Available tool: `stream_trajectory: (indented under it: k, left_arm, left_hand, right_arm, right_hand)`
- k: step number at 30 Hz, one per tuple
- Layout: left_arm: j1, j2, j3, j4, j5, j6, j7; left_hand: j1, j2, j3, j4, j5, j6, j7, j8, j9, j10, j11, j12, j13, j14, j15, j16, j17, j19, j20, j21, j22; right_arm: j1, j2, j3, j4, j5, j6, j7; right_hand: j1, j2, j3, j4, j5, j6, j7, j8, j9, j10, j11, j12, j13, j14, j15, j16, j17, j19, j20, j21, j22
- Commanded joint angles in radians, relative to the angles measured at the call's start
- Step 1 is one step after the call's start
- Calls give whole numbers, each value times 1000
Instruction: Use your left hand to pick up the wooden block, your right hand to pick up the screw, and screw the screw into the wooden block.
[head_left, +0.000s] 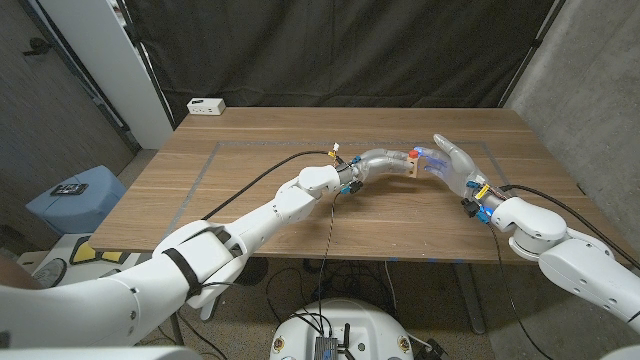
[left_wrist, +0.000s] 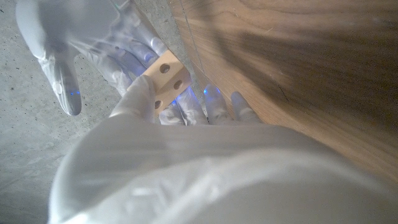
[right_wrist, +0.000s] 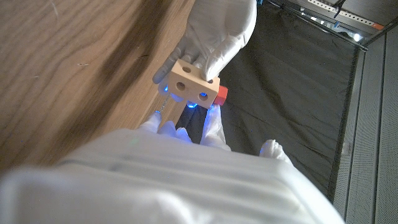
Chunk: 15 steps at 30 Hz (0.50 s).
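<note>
The wooden block (head_left: 409, 166) is a pale block with round holes, held off the table in the fingers of my left hand (head_left: 380, 162). The red screw (head_left: 413, 153) sits in the block's top end. My right hand (head_left: 452, 164) stands just right of the block, fingers spread, fingertips reaching to the block and screw. In the right wrist view the screw head (right_wrist: 221, 94) juts from the block (right_wrist: 189, 84), my right fingertips (right_wrist: 180, 127) lie close under it and the thumb stands well apart. The left wrist view shows the block (left_wrist: 165, 78) against my left fingers (left_wrist: 140, 99).
The wooden table (head_left: 250, 150) spreads wide around both hands, with a faint taped rectangle on it. A white power strip (head_left: 206, 105) lies at the far left corner. Black cables run along both arms. A dark curtain hangs behind the table.
</note>
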Motion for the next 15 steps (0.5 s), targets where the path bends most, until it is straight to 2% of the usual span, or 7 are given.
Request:
stream_trajectory:
  k: [1,15]
  left_arm:
    - [-6,-6,-2,19,-3,-8,-7]
    - [-9,-13,-4,33,-5,-13,-13]
  left_hand:
    - [3,8,10,8,6,39,27,8,1,3,3,4,6,12,3,9,5,8,2,3,2]
    - [1,8,11,9,5,37,29,7,1,2,3,4,6,11,3,8,5,8,1,3,2]
  right_arm:
    - [-21,-2,15,-20,-1,-10,-16]
    - [-61,-5,45,-59,-4,-22,-31]
  right_hand:
    - [-7,6,-3,-3,7,6,0,5,1,-66,5,6,3,-129,4,2,2,2,0,3,3]
    - [-5,7,-2,-3,7,15,2,10,3,-63,6,7,3,-130,3,2,2,3,0,3,3]
